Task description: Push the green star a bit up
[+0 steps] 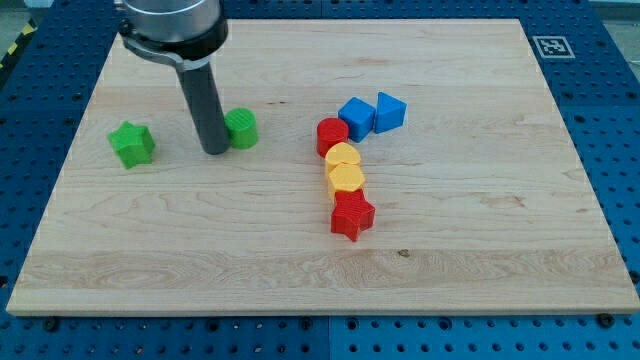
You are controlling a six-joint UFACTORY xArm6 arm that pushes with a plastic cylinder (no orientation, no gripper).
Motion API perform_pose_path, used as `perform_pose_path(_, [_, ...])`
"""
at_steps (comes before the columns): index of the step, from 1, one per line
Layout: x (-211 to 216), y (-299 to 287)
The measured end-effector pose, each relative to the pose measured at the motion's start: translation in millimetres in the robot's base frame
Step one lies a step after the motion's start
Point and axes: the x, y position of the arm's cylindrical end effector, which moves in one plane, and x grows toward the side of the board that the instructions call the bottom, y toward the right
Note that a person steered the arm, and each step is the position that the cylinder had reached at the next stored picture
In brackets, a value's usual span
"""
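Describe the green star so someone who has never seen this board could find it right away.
Start at the wooden board and go to its left part, where two green blocks sit. The green star is the one farther left, standing alone. The green cylinder is round and sits right beside my tip; the star has jagged points.

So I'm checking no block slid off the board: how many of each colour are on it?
Green: 2, the green star and the green round block
Red: 2, the red round block and the red star
Yellow: 2, and
Blue: 2, and
Total: 8
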Motion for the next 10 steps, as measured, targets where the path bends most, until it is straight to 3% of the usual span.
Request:
perform_pose_path(3, [7.8, 27.0])
perform_pose_path(4, [50.9, 1.4])
perform_pose_path(6, [69.0, -151.2])
perform_pose_path(7, [53.1, -182.0])
perform_pose_path(10, [24.4, -135.5])
